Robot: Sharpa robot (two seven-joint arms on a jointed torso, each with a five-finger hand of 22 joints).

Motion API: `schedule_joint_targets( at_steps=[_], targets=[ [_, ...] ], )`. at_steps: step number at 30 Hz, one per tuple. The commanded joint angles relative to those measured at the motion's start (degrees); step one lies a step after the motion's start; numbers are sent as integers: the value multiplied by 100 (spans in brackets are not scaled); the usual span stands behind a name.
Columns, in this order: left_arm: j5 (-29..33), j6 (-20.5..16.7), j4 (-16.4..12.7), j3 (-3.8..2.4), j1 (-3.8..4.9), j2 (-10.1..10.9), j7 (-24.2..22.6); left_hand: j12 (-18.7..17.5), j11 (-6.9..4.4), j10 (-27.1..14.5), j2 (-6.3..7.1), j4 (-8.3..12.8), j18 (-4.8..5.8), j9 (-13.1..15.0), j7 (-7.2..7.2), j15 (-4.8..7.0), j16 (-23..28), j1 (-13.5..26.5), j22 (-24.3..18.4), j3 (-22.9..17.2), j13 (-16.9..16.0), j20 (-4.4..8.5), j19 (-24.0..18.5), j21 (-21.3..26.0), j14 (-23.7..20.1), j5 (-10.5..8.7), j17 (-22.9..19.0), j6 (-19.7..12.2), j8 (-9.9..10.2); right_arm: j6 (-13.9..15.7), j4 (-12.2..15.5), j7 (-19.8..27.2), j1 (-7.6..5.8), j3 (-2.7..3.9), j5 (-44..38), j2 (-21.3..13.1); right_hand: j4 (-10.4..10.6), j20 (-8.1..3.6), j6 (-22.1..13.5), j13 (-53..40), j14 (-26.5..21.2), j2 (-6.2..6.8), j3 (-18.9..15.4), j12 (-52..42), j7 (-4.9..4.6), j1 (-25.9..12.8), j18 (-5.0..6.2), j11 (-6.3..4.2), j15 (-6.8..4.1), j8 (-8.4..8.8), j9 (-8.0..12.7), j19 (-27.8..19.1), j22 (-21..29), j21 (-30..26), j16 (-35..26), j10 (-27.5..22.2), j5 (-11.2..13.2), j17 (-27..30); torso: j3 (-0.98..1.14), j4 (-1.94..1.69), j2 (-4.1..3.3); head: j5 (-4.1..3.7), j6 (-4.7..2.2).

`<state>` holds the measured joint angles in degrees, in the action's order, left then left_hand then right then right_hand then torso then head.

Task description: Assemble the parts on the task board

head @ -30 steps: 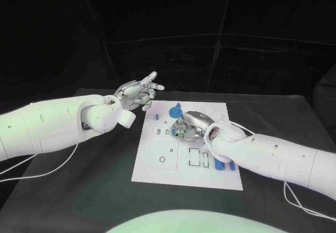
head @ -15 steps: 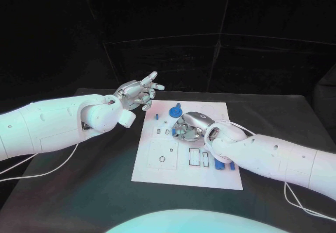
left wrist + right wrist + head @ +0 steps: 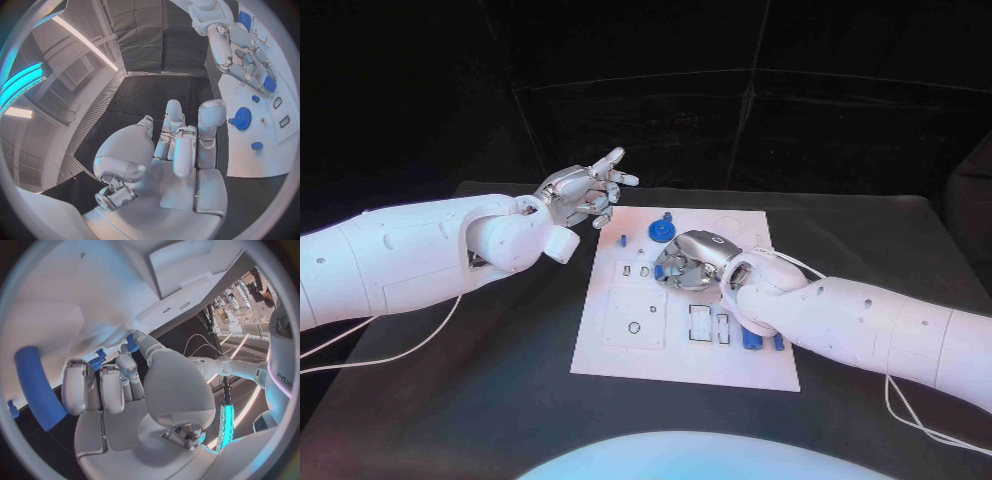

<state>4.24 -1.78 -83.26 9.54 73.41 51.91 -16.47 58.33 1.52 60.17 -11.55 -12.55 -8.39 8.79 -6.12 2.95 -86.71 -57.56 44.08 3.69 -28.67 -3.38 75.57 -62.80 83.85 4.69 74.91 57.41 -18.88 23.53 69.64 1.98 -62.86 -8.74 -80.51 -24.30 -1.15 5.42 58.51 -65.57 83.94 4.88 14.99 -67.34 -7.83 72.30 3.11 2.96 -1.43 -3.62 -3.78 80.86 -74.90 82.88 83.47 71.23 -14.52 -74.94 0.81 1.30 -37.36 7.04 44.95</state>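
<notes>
Work was centred on the middle of the white board (image 3: 661,330), which lay flat on the black tabletop (image 3: 516,400). The right hand (image 3: 687,258) was down over the board with its fingers curled toward the surface, right by a blue gear (image 3: 661,233) standing near the far edge. Whether those fingers pinched a part, I could not tell; the head view hid the fingertips, and the right wrist view showed curled fingers (image 3: 103,387) close to the board beside a blue peg (image 3: 37,387) and bits of blue past them.

The left hand (image 3: 586,190) hung above the tabletop off the board's far left corner, holding nothing, fingers loosely apart with one pointing up. Its wrist view showed the blue gear (image 3: 241,118) and a small blue stud (image 3: 256,145) on the board.

More blue pegs (image 3: 762,340) lay near the board's right edge, beside the right arm.

My judgement: a part was being seated or picked near the gear, with several pieces left to place. The next move would call for a fine, straight press into the slot, keeping clear of the gear.
</notes>
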Motion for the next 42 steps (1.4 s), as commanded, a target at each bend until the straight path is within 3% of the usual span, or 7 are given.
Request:
schedule_joint_targets(
  at_steps=[1,16,33,42],
  targets=[
    [-27,81,1,-4,10,-7,-17,-33,13,-46,10,33,16,5,1,-40,31,-54,-5,-10,8,-9,-51,39,421,16,669,-40,23,107,23,14,-10,2,-26,6,9,-10,-63,5,383,59,-47,33,-11,-3,-4,16,41,15,4,-35,-364,-40,-26,-36,33,-533,2,3,-3,2,5],
    [-27,97,14,-3,10,-18,0,-35,13,-49,10,37,16,5,0,-41,34,-57,-7,-9,9,-9,-52,41,419,16,662,-44,24,230,91,23,-9,3,4,-15,37,1,-32,-34,384,35,-80,-14,-11,-21,-5,20,49,-18,-14,-29,-370,-39,-24,-1,57,-538,0,4,2,13,10],
    [-27,97,2,-3,10,-13,2,-39,16,-54,9,45,15,7,-2,-43,34,-62,-11,-6,12,-11,-54,43,419,15,663,-50,26,150,72,-54,-9,3,10,-24,46,3,52,-52,385,-16,-84,-42,6,6,-7,6,42,-53,-35,-18,-380,-34,-26,19,6,-537,-3,3,-1,-2,13],
    [-27,96,0,-3,10,-8,2,-40,17,-56,10,49,16,8,-3,-44,32,-65,-9,-4,13,-11,-54,41,420,15,666,-51,26,304,108,-115,-9,3,-20,-26,61,4,14,-23,382,38,-145,-17,-6,-32,-4,16,45,-26,-27,-27,-367,-45,-33,-7,-8,-528,-1,3,0,0,12]
  ],
)
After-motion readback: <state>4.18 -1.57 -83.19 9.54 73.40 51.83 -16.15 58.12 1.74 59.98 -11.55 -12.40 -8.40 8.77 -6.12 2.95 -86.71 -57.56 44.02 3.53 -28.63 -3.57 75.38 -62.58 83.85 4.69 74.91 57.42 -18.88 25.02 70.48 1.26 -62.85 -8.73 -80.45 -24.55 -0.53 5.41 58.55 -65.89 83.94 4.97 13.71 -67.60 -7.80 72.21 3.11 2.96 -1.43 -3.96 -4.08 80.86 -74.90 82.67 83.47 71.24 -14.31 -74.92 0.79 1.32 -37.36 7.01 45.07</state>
